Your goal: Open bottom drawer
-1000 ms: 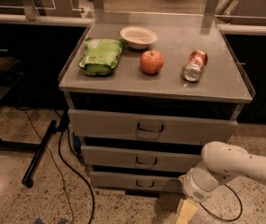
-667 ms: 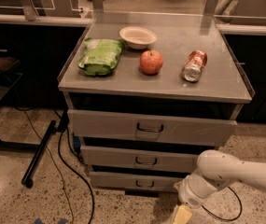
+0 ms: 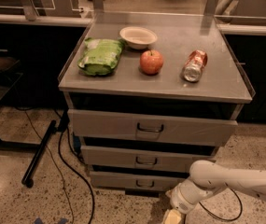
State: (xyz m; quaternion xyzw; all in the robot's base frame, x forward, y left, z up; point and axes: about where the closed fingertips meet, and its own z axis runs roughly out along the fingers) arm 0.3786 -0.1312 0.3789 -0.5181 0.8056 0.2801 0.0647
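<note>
The bottom drawer [image 3: 123,180] is the lowest and narrowest of three grey fronts on the cabinet, with a small dark loop handle [image 3: 144,184] at its centre. It looks shut or nearly shut. My white arm comes in from the right along the floor. My gripper [image 3: 173,216] is at the bottom edge of the view, low and just right of the handle, a little in front of the drawer front. Most of it is cut off by the edge of the view.
The middle drawer [image 3: 144,158] and top drawer [image 3: 151,127] sit above. On the cabinet top [image 3: 216,85] lie a green bag [image 3: 100,56], a white bowl [image 3: 138,35], a red apple [image 3: 151,62] and a tipped can [image 3: 194,65]. Black cables [image 3: 69,171] and a dark pole [image 3: 39,153] lie on the floor at left.
My arm and gripper have shifted left and slightly down, closer to the bottom drawer's handle. The drawers have not moved.
</note>
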